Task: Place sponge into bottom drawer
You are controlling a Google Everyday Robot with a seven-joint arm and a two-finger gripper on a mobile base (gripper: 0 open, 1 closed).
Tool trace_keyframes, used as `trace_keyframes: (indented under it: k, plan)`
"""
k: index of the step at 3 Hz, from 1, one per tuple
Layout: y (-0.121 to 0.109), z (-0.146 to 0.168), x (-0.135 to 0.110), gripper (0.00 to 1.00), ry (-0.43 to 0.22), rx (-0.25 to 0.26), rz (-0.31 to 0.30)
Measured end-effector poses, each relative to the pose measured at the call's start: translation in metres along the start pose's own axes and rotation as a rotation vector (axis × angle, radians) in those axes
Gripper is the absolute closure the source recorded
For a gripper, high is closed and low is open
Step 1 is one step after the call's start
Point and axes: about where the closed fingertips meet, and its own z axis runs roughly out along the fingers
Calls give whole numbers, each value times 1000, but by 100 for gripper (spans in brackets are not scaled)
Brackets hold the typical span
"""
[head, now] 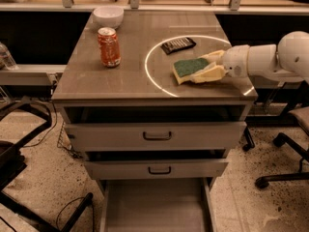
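The sponge (189, 67), yellow with a dark green top, is held just above the cabinet top inside a bright ring. My gripper (211, 67) comes in from the right on a white arm and its cream fingers (208, 74) sit around the sponge's right side, closed on it. The bottom drawer (155, 206) is pulled out at the base of the cabinet and its flat grey floor is bare.
A flat black ridged packet (178, 45) lies just behind the sponge. An orange soda can (109, 47) stands at the left and a white bowl (108, 16) at the back left. The two upper drawers (157, 136) are slightly open. Office chairs (285, 144) stand on both sides.
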Motion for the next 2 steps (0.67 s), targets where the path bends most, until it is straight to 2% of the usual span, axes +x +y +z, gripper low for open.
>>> trace_keyframes:
  k: [1, 2]
  plan:
    - [-1, -44, -13, 100, 12, 61, -19]
    - [13, -127, -5, 100, 40, 173, -9]
